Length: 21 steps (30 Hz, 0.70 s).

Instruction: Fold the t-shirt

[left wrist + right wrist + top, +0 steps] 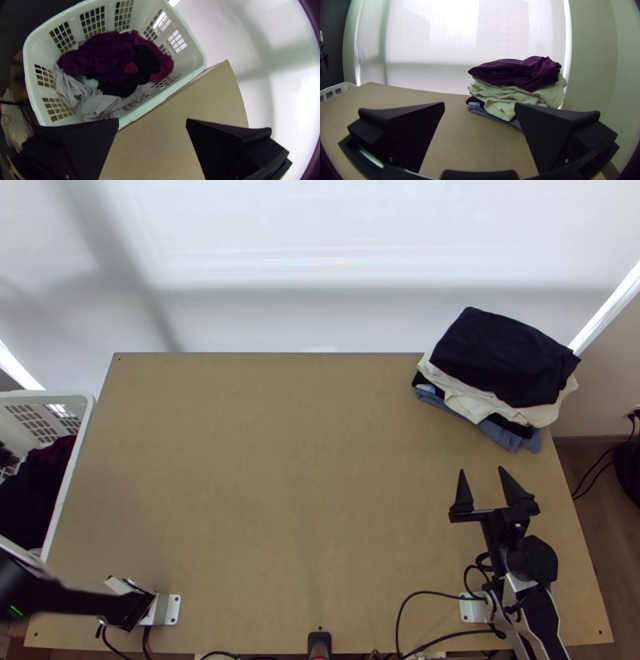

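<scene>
Since no fold is under way, I judge the step to be the first one: getting a shirt out. Far left, a white plastic basket (pixel 165 96) sits beside the desk (pixel 280 500), its rim close along the edge. Inside, a loose heap: dark purple cloth (pixel 100 61), magenta and black next to it, pale grey cloth (pixel 96 104) bunched against the side. The t-shirt is probably somewhere in that heap; which piece, I cannot tell. Left hand (pixel 152 120) near the basket, fingers wide apart, nothing between them. Further right, right hand (pixel 482 470) above the desk, fingers also parted and bare. Beyond it, at the far right corner, a stack of folded clothes (pixel 516 96): dark purple on top, cream layers under, blue-grey at the bottom, edges uneven. Likely the finished pile.

Next move, as I read it: left hand down into the heap, pinch one garment only, lift clear of the rim, lay it on the desk for both hands to spread. Neighbouring cloth could easily come up with it.
</scene>
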### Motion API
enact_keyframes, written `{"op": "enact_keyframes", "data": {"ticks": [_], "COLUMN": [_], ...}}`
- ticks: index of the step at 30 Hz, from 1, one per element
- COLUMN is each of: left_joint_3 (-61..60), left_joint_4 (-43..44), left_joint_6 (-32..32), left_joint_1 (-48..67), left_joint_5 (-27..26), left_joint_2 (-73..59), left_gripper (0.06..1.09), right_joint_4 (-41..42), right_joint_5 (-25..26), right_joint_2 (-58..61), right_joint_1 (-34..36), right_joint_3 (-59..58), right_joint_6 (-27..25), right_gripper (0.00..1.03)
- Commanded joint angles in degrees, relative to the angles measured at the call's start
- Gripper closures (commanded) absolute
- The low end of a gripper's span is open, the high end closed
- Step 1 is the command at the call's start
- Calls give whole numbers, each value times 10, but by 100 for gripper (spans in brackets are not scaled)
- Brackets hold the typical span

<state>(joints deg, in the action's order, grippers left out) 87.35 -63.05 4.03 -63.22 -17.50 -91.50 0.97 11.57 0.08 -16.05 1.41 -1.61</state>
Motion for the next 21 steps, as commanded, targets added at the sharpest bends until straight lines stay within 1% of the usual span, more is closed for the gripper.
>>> {"op": "enact_keyframes", "data": {"ticks": [1, 5, 13, 21], "left_joint_3": [102, 204, 230, 245], "left_joint_4": [-81, -176, -181, -182], "left_joint_6": [-1, -7, -12, -32], "left_joint_1": [-28, -46, -79, -103], "left_joint_5": [-10, -10, -6, 41], "left_joint_2": [-117, -242, -360, -442], "left_gripper": [10, 10, 10, 11], "right_joint_4": [10, 10, 10, 10], "right_joint_5": [5, 5, 5, 5], "right_joint_2": [-3, -3, -3, -3], "right_joint_1": [1, 1, 1, 1], "right_joint_3": [-12, -11, -11, -11], "right_joint_6": [-6, -6, -7, -7], "right_gripper": [4, 4, 4, 4]}}
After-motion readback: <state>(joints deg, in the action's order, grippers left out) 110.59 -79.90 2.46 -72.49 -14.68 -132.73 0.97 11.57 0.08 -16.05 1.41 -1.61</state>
